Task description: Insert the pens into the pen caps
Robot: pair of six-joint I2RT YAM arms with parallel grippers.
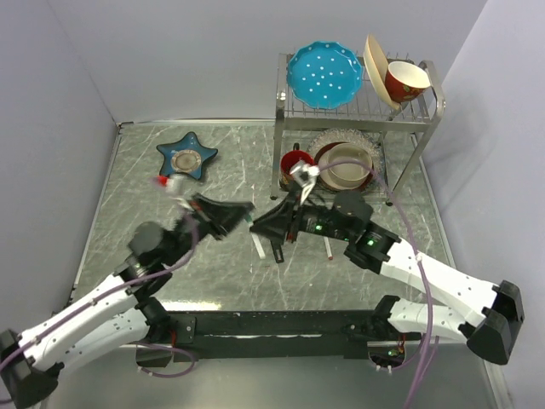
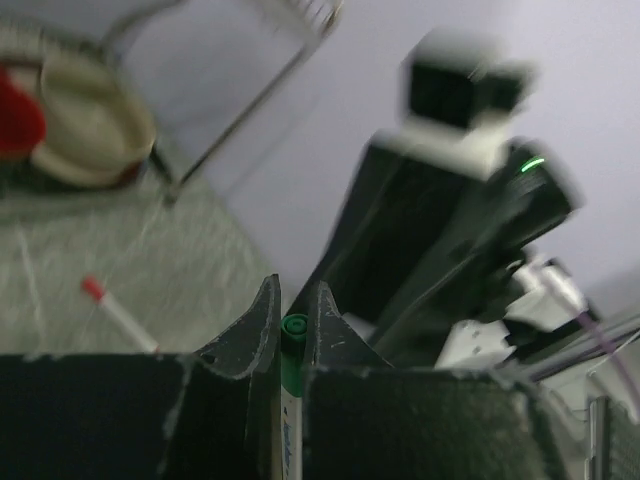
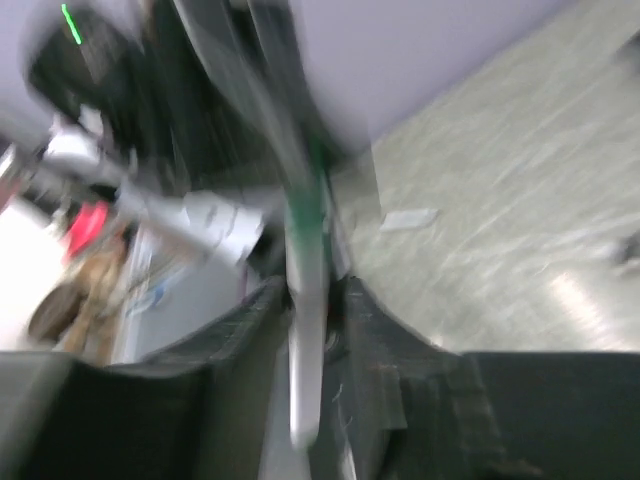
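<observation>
Your two arms meet tip to tip above the middle of the table (image 1: 170, 256); the left gripper (image 2: 295, 315) is clamped on a white pen (image 2: 291, 410) with a green end, and the right gripper (image 3: 310, 300) is opening and has let go of a pale stick (image 3: 303, 370) that runs to a green part. Blur hides which piece is the cap. You appear to be at the joining step; next, draw the arms apart and let the pen go from the left gripper; a red-tipped pen (image 2: 118, 312) lies on the table.

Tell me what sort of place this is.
Probably a robot test cell staged like a kitchen: a marbled tabletop boxed by plain walls, a metal dish rack holding a blue plate.
</observation>
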